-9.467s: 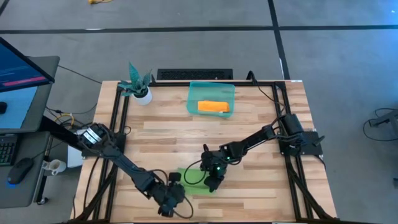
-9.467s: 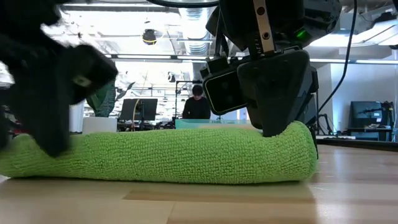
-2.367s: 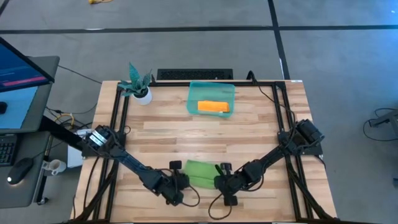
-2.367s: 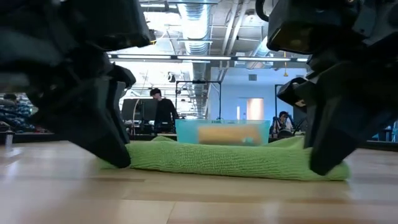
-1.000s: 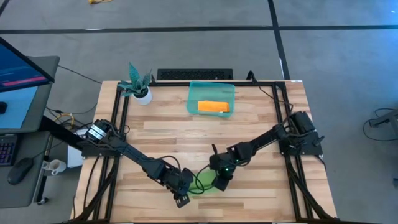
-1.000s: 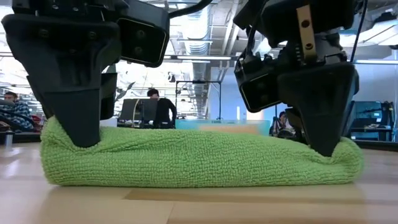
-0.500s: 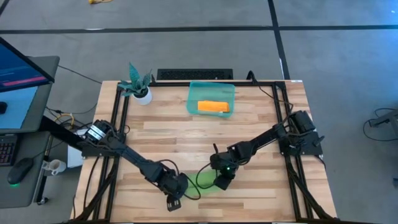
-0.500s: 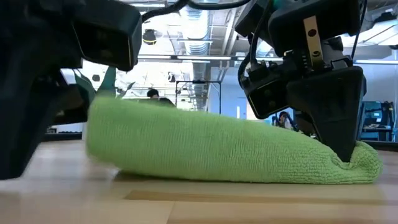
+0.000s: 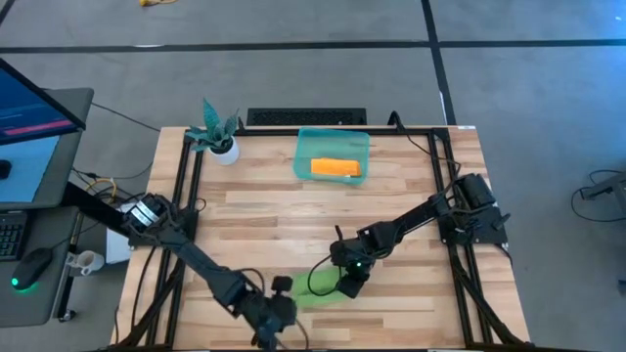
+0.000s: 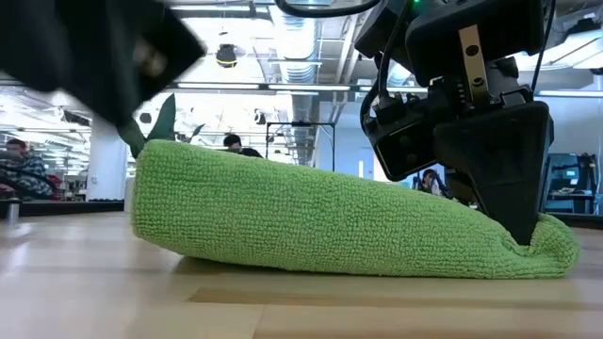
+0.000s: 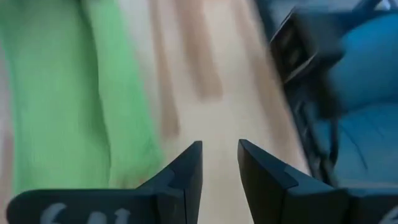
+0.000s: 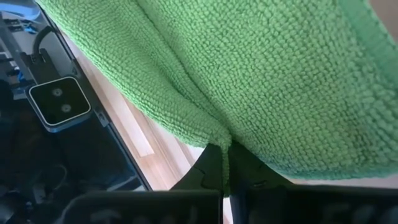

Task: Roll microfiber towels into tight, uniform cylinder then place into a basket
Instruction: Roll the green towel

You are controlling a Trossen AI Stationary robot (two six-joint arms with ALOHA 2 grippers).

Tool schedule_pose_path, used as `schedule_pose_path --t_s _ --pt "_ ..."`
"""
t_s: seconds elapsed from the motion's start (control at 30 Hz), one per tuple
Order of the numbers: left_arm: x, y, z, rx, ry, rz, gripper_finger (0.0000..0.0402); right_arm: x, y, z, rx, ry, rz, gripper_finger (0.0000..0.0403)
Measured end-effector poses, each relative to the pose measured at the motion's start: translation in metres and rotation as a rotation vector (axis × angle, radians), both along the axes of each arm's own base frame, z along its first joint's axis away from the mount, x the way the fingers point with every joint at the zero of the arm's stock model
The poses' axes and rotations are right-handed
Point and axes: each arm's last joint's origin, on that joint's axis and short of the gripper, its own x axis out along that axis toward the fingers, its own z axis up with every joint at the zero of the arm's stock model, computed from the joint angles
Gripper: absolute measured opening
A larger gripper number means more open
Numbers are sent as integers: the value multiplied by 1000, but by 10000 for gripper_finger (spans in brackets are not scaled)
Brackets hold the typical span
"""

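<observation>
From above we see the right gripper (image 9: 349, 284) at about 5 o'clock on the wooden surface (image 9: 264, 210), its fingers closed on one end of the rolled green towel (image 9: 318, 286). The left gripper (image 9: 272, 315) sits near 6 o'clock at the front edge, just beside the towel's other end and apart from it; from here we cannot tell how wide its fingers stand. The teal basket (image 9: 305, 139) rests at 12 o'clock with the orange towel (image 9: 335, 168) inside, and a potted plant (image 9: 217, 133) stands at 10 o'clock.

At table height, we see the green towel (image 10: 330, 226) lying as a thick roll, one end raised and the other pinched flat to the surface under the right gripper (image 10: 523, 231). A dark blur at 10 o'clock is the left arm (image 10: 94, 56); its fingers are cut off and hard to make out. A person (image 10: 231, 143) shows faintly behind the roll.

From the left wrist, we see its own fingers (image 11: 186, 177) standing apart with a narrow gap, holding nothing, over bare wood, the green towel (image 11: 62, 93) beside them. The picture is smeared.

From the right wrist, we see the fingers (image 12: 208, 171) pressed together on a fold of the green towel (image 12: 261, 81), which hides their tips.
</observation>
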Motion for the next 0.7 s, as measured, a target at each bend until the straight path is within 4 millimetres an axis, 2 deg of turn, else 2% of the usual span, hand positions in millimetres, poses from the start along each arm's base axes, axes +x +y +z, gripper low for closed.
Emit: schedule_pose_path --t_s 0.07,0.17,0.37,0.47,0.7 --pt "2 -6 5 31 -103 -23 94 0 0 0 1 -1 1 16" --pt "8 -4 6 41 -139 -30 94 0 0 0 3 -2 2 19" --pt "19 17 -10 53 -54 -10 94 0 0 0 2 -7 8 18" --pt "24 25 -10 52 -44 26 94 0 0 0 1 -11 16 16" --pt "22 34 -22 72 53 147 94 -1 0 0 -4 -1 18 19"
